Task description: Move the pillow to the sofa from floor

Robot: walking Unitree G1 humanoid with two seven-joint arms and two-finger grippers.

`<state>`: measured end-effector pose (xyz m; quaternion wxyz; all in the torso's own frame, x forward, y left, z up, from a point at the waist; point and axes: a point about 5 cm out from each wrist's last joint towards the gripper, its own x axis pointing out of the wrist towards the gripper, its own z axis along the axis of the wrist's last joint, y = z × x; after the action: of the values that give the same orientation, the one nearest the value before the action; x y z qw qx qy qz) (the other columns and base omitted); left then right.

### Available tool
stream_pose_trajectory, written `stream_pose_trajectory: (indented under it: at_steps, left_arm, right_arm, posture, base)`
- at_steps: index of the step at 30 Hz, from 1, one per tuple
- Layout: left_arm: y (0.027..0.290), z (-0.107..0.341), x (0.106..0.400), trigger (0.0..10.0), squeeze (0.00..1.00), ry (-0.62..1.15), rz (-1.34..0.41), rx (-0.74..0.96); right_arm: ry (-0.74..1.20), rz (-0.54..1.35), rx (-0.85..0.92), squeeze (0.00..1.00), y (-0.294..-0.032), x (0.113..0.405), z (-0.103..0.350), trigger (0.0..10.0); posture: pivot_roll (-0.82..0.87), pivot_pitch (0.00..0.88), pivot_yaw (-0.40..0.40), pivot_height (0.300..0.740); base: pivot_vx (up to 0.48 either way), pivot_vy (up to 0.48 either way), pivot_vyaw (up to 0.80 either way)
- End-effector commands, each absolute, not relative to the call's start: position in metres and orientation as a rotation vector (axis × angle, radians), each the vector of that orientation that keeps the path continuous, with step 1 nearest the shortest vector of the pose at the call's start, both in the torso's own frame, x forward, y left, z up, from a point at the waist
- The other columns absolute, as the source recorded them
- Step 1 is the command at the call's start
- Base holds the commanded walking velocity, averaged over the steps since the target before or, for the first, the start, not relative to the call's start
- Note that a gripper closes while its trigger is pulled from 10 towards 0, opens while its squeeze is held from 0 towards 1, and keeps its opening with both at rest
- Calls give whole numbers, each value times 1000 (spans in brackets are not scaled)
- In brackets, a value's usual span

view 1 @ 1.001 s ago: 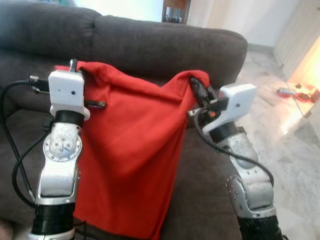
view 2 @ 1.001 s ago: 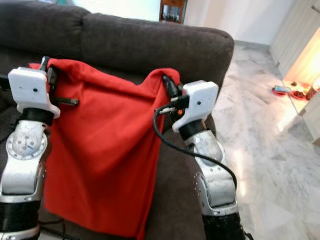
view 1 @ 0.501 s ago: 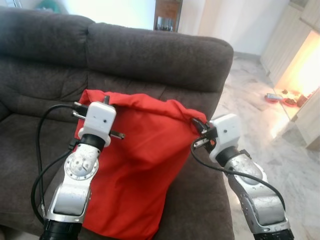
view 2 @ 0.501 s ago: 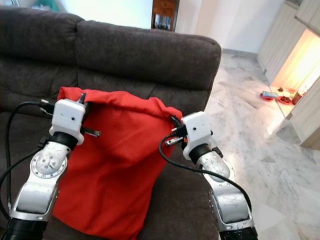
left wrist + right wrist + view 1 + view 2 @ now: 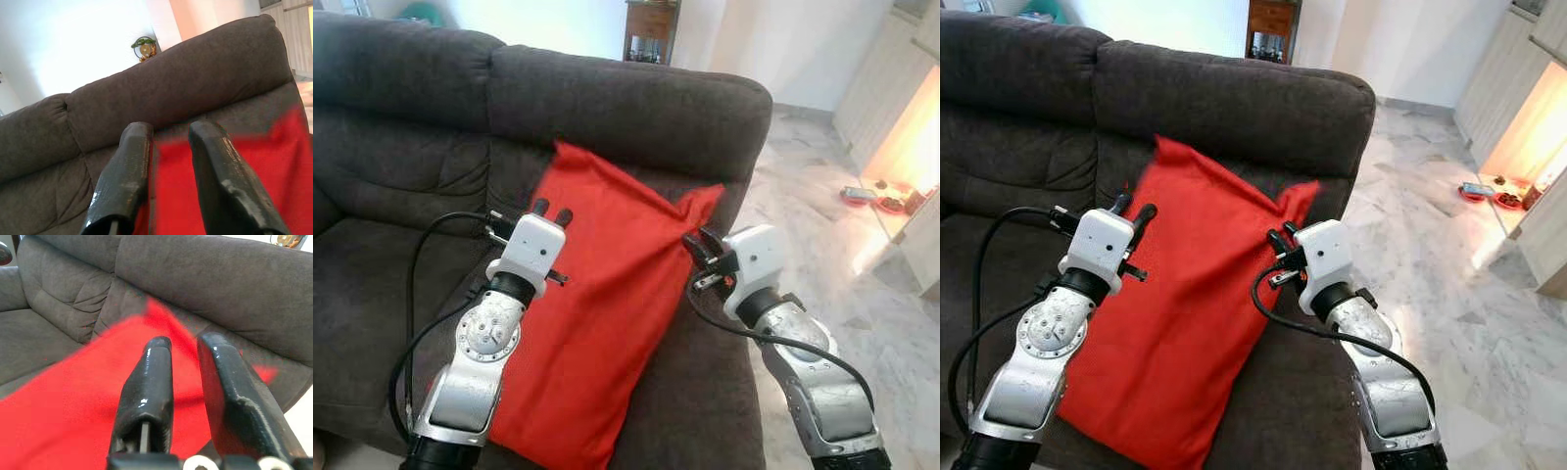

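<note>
Our red pillow (image 5: 597,304) lies on the sofa (image 5: 626,108) seat, leaning against the backrest. Our left pincer (image 5: 551,210) and right pincer (image 5: 697,247) hover beside it, fingers spread, pinching nothing. Placing looks done; next we judge drawing both arms clear.

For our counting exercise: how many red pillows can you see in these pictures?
1. The red pillow lies on the sofa seat, leaning against the backrest, between the left gripper and right gripper. Others may be hidden.
</note>
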<state>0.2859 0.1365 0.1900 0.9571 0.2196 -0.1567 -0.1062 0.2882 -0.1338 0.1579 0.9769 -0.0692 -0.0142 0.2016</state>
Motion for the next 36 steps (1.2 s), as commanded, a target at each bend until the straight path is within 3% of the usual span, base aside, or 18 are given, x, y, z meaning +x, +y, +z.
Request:
stream_pose_trajectory:
  at_steps: [1,2,7,8,9,10,13,14,16,17,22,28,33,36]
  left_arm:
    - [131,191,284,10000,1000,-323,-236,446]
    - [131,189,284,10000,1000,-315,-237,447]
    - [140,171,285,10000,1000,-233,-200,425]
    - [151,155,286,10000,545,-162,-154,393]
    - [151,155,286,10000,545,-162,-154,393]
    - [158,145,287,10000,0,-119,-118,366]
    - [180,113,286,10000,0,13,-35,305]
    - [196,85,279,10000,0,123,9,298]
    - [200,76,275,10000,0,156,19,300]
    - [211,60,264,10000,0,216,55,297]
    - [222,34,244,10000,0,307,103,280]
    - [221,15,229,10000,0,360,88,278]
    - [224,-7,212,10000,0,426,75,306]
    - [233,-28,198,10000,0,532,103,239]
  right_arm:
    - [-47,364,-158,376,-142,290,162,10000]
    - [-43,312,-159,0,-148,292,161,10000]
    - [0,168,-149,0,-168,299,147,10000]
    - [45,104,-126,0,-179,300,134,10000]
    - [45,104,-126,0,-179,300,134,10000]
    - [75,68,-110,0,-186,300,124,10000]
    - [183,-35,-82,0,-208,297,91,10000]
    - [290,-137,-58,0,-227,289,61,10000]
    - [332,-174,-49,0,-233,285,50,10000]
    - [459,-238,-50,0,-245,270,20,10000]
    - [677,-310,-70,0,-259,231,-25,10000]
    - [834,-376,-58,0,-266,194,-54,10000]
    - [921,-292,-9,0,-250,166,-76,10000]
    - [940,-295,24,0,-244,154,-83,10000]
  posture:
    - [151,0,-118,740]
    - [155,0,-116,740]
    - [159,0,-114,740]
    - [154,0,-110,740]
    - [154,0,-110,740]
    - [154,0,-110,740]
    - [156,0,-106,740]
    - [152,0,-101,740]
    - [145,0,-98,740]
    - [151,0,-98,740]
    - [162,0,-97,740]
    - [167,0,-91,740]
    - [172,0,-82,740]
    - [180,0,-86,740]
  base:
    - [0,0,0]
    - [0,0,0]
    - [0,0,0]
    - [0,0,0]
    - [0,0,0]
    - [0,0,0]
    - [0,0,0]
    - [0,0,0]
    - [0,0,0]
    - [0,0,0]
    - [0,0,0]
    - [0,0,0]
    - [0,0,0]
    - [0,0,0]
